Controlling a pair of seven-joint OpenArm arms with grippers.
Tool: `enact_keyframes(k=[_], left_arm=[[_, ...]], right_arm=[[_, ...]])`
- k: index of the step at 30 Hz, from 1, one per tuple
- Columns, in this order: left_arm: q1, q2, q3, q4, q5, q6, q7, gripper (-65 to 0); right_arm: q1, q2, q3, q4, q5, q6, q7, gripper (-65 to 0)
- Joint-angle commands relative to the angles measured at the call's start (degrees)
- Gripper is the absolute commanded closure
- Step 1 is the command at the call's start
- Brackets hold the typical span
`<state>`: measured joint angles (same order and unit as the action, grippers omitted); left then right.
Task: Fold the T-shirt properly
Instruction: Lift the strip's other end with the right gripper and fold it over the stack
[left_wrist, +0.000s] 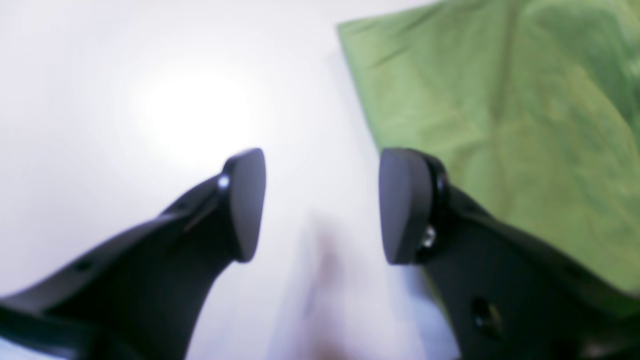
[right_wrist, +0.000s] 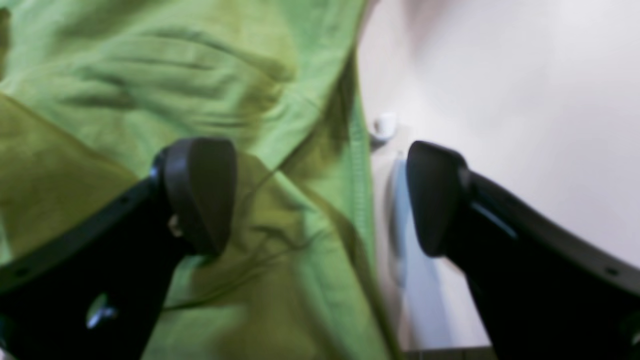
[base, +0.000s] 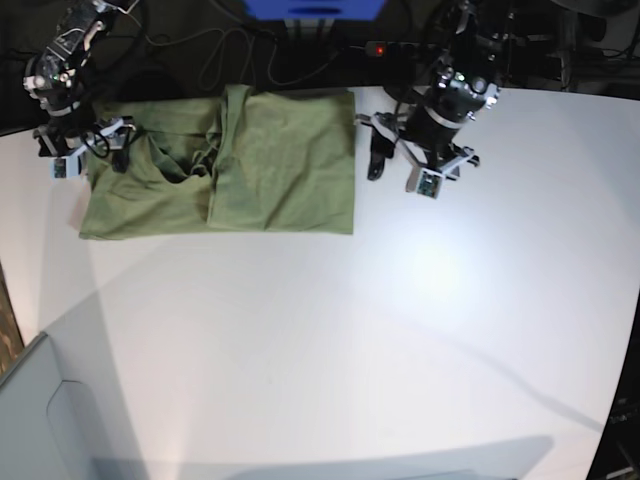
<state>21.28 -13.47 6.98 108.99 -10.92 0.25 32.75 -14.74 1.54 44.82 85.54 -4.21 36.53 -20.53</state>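
Two black grippers are seen with their jaws open, the right's wider than the left's, and nothing held between them, one at either end of a green T-shirt (base: 225, 165) laid out at the far side of a white table (base: 350, 330). The left gripper (left_wrist: 322, 205) is shown in its wrist view over bare table, its fingers (left_wrist: 247, 202) partly open, with a straight folded edge and corner of the shirt just beside the right-hand finger. In the base view this gripper (base: 395, 160) is placed close to the shirt's right edge without touching it. The right gripper (right_wrist: 320, 197) is pictured straddling the cloth's hemmed edge: one finger (right_wrist: 200, 192) is set above rumpled fabric, the other above the table, and whether either is touching the cloth cannot be told. In the base view it (base: 85, 150) is found at the shirt's left end. One part of the garment is folded over onto the rest, leaving a flat panel on the right and a creased section on the left
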Motion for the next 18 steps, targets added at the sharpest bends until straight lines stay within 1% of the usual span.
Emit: enact_keyframes(k=[1, 3, 4, 6, 8, 12, 13, 16, 18], left_arm=[[-0.05, 0.86, -0.87, 0.33, -0.12, -0.12, -1.24, -34.5], [-0.13, 2.62, -2.54, -0.64, -0.12, -0.12, -1.24, -34.5], [-0.31, 3.32, -3.33, -0.90, -0.12, -0.21, -1.24, -34.5], [-0.84, 4.46, -4.21, -0.90, -0.12, -0.21, -1.24, -34.5], [-1.01, 4.82, -4.65, -0.90, -0.12, -0.21, -1.24, -34.5], [-1.10, 5.08, -4.92, -0.90, -0.12, -0.21, -1.24, -34.5], [-1.10, 5.08, -4.92, -0.90, -0.12, -0.21, -1.24, -34.5], [-1.01, 5.08, -4.92, -1.43, -0.12, -0.21, -1.24, -34.5], [-1.01, 5.08, -4.92, -2.40, -0.12, -0.21, -1.24, -34.5]], right_arm=[[-0.42, 0.44, -0.03, 0.75, 0.82, 0.70, 0.53, -51.7], [-0.60, 0.44, -1.43, 0.05, 0.82, 0.70, 0.53, -48.1], [-0.60, 0.61, -2.05, -0.57, 0.82, 0.70, 0.53, -45.3], [-0.69, 0.79, -2.40, -2.06, 0.82, 0.70, 0.53, -37.6], [-0.60, 0.79, -2.49, -3.56, 0.82, 0.70, 0.53, -28.0], [-0.16, 0.88, -2.49, -3.91, 0.82, 0.70, 0.53, -4.4], [-0.07, 0.88, -2.49, -3.82, 0.82, 0.70, 0.53, 0.0], [0.02, 0.96, -2.49, -2.06, 0.82, 0.70, 0.53, -0.8], [0.02, 0.96, -3.02, 0.13, 0.82, 0.70, 0.53, 0.0]])
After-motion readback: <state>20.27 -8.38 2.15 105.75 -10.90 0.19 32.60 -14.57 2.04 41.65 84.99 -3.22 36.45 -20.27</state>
